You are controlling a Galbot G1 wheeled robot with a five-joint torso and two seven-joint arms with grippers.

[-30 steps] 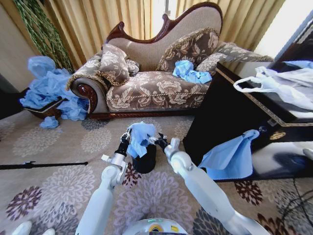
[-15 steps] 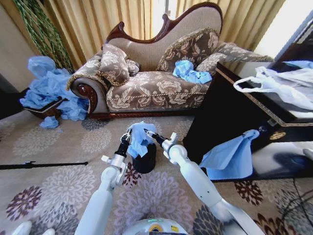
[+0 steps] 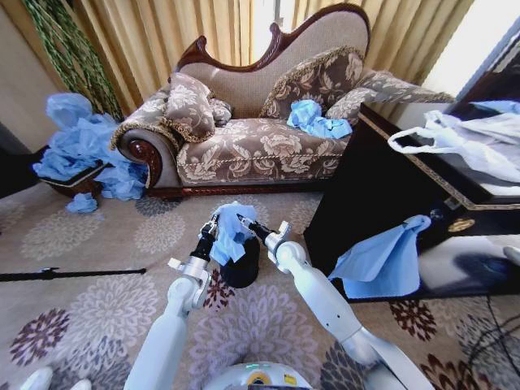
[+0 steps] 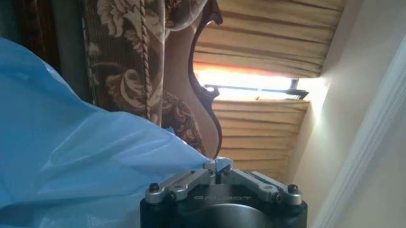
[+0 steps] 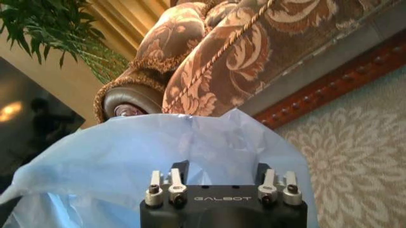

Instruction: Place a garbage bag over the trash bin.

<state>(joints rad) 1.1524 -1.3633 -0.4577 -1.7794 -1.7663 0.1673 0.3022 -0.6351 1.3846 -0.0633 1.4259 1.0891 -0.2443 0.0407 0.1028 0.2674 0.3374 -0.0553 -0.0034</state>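
The light blue garbage bag [image 3: 231,229] hangs bunched above the small black trash bin [image 3: 243,269], which stands on the carpet in front of the sofa. In the head view my left gripper [image 3: 214,227] is at the bag's left side. The left wrist view shows that gripper [image 4: 217,166] shut, pinching an edge of the blue film [image 4: 82,156]. My right gripper [image 3: 247,224] is against the bag's right side. In the right wrist view it [image 5: 221,167] is open, with the bag [image 5: 159,142] spread just ahead of its fingers. The bag hides the bin's rim.
A patterned sofa [image 3: 260,146] stands behind the bin. A dark cabinet [image 3: 382,187] is at the right, with a white handled bag [image 3: 471,138] on top and a blue bag [image 3: 382,260] hanging on its side. A heap of blue bags [image 3: 81,146] lies at the left.
My right arm has swung left, bringing its gripper in against the bag's right side. The left gripper keeps its hold and has barely moved.
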